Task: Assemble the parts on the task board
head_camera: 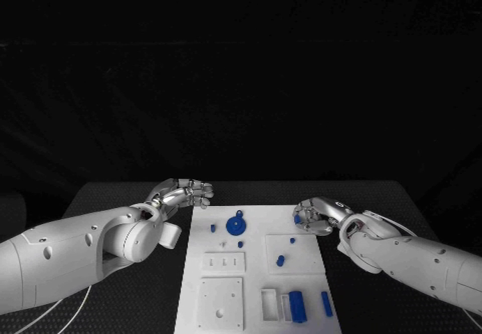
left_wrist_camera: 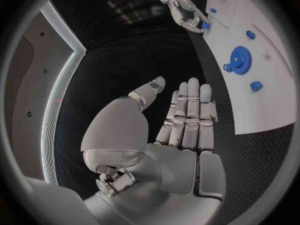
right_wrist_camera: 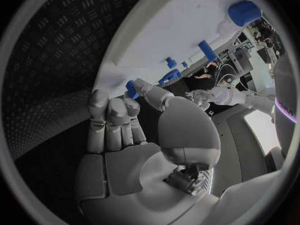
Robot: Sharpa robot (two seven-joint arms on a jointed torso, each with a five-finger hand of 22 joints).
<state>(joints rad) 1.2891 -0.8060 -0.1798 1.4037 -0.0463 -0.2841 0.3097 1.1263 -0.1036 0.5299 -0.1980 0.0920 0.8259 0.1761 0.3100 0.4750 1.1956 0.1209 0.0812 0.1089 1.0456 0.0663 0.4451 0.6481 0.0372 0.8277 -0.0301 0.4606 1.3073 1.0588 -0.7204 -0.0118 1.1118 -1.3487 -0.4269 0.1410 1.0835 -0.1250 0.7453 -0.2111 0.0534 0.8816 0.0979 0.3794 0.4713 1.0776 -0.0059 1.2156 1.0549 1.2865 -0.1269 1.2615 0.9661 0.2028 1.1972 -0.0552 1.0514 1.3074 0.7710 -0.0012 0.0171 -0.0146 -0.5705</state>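
The white task board (head_camera: 201, 243) lies mid-table. A blue gear (head_camera: 236, 224) sits near its far edge, with small blue parts (head_camera: 280, 261) scattered around it and a blue block (head_camera: 297, 306) near the front. My right hand (head_camera: 320, 216) hovers at the board's far right corner. It pinches a small blue part (head_camera: 298, 218) between thumb and fingertips (right_wrist_camera: 130, 86). My left hand (head_camera: 186, 193) hangs off the board's far left corner, fingers (left_wrist_camera: 187, 115) straight, thumb apart, holding nothing. The left wrist view shows the gear (left_wrist_camera: 240, 60) and the right hand (left_wrist_camera: 181, 10).
On the board lie a white slotted plate (head_camera: 223, 262), a white square plate (head_camera: 221, 303) and a white holder (head_camera: 269, 305) beside the blue block. A thin blue bar (head_camera: 327, 304) lies at the front right. Black ribbed table (head_camera: 120, 202) surrounds the board.
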